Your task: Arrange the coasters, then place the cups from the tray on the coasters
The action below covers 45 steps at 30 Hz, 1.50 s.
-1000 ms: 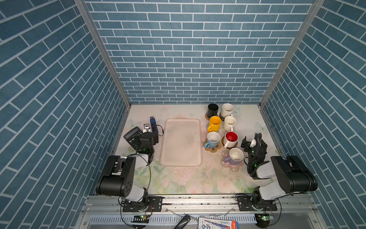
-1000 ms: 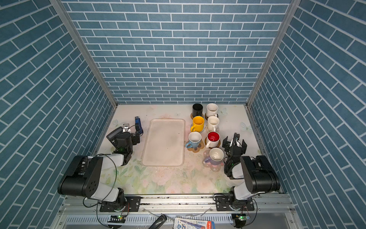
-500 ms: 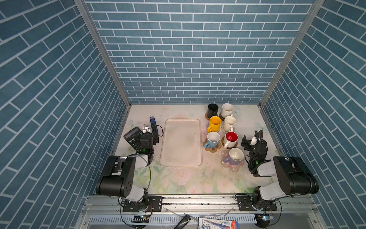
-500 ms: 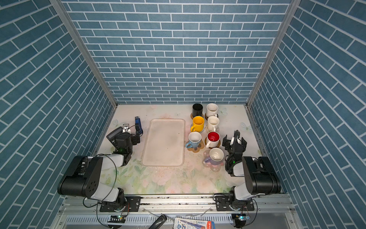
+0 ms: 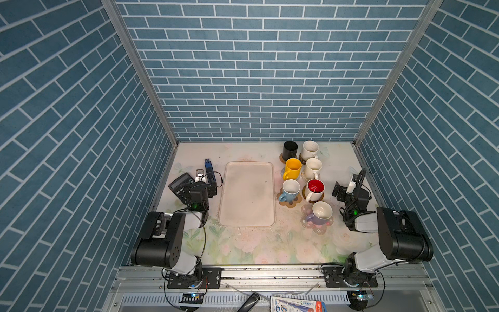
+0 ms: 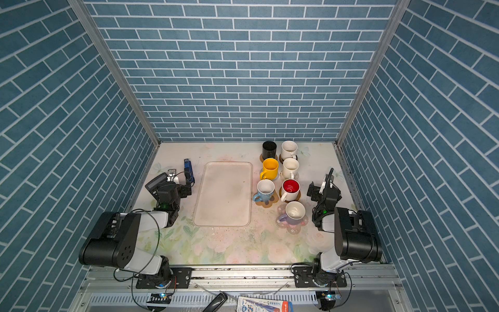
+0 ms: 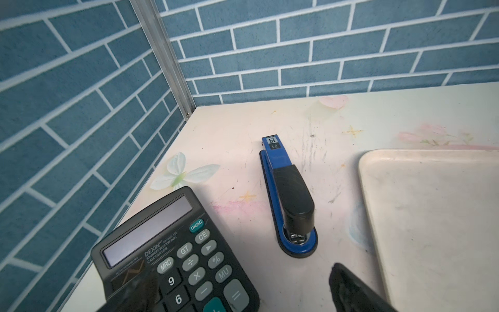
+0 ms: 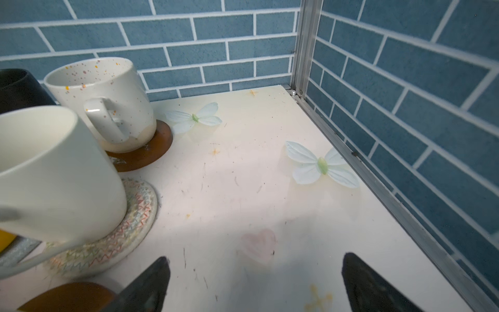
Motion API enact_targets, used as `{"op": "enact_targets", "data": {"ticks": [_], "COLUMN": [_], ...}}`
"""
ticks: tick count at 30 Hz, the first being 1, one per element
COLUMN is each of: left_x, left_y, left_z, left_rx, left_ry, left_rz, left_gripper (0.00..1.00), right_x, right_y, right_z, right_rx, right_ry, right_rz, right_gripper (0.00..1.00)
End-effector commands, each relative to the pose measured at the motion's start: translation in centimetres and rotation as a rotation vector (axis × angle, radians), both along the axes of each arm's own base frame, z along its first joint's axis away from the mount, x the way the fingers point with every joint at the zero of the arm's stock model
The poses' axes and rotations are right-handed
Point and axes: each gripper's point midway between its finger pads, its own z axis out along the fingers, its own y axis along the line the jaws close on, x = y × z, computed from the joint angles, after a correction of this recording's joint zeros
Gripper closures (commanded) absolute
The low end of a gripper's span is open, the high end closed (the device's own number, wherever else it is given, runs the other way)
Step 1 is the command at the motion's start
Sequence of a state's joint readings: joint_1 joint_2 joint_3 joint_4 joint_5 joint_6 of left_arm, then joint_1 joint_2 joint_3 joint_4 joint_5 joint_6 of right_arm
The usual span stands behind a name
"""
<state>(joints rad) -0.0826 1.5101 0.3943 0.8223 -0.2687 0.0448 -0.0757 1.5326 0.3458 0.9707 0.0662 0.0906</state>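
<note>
Since a second ago the right gripper (image 5: 345, 187) has moved a little toward the back wall, while the left gripper (image 5: 206, 182) has stayed at 9 o'clock. Both have their jaws spread wide and hold nothing. The beige tray (image 5: 247, 205) lies at the table's centre, its long edges running from 12 to 6. The cups (image 5: 313, 168) stand from 1 to 4 o'clock, each on its own coaster. The red-lined cup on the brown coaster is nearest the right gripper, but apart from it. In the right wrist view, free table runs from the whitish woven coaster (image 8: 129, 237) to the metal rail (image 8: 378, 189). One left finger hangs over the calculator (image 7: 172, 256), and the blue stapler (image 7: 289, 197) lies between it and the tray's rim. The widest free room is at 6 o'clock.
</note>
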Motion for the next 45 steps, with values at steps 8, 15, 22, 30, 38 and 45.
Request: {"op": "enact_targets", "data": {"ticks": [8, 15, 22, 30, 38, 45], "left_x": [0.2, 0.2, 0.2, 0.2, 0.2, 0.2], "left_y": [-0.3, -0.3, -0.3, -0.4, -0.4, -0.4], "left_z": [-0.2, -0.1, -0.1, -0.1, -0.1, -0.1], "left_rx": [-0.020, -0.019, -0.019, -0.015, -0.014, -0.014], "left_ry": [-0.013, -0.018, -0.015, -0.018, -0.018, -0.019], "left_rz": [-0.045, -0.046, -0.046, -0.051, -0.053, -0.052], "left_gripper": [0.01, 0.01, 0.01, 0.01, 0.01, 0.01], "right_x": [0.2, 0.1, 0.2, 0.8, 0.7, 0.7], "right_y": [0.5, 0.5, 0.5, 2.4, 2.5, 2.5], "right_z": [-0.7, -0.8, -0.7, -1.0, -0.9, -1.0], "right_rx": [0.024, 0.024, 0.023, 0.015, 0.014, 0.014], "right_ry": [0.038, 0.039, 0.039, 0.073, 0.069, 0.069], "right_rz": [0.030, 0.030, 0.029, 0.152, 0.155, 0.156], "right_gripper": [0.01, 0.01, 0.01, 0.01, 0.01, 0.01]}}
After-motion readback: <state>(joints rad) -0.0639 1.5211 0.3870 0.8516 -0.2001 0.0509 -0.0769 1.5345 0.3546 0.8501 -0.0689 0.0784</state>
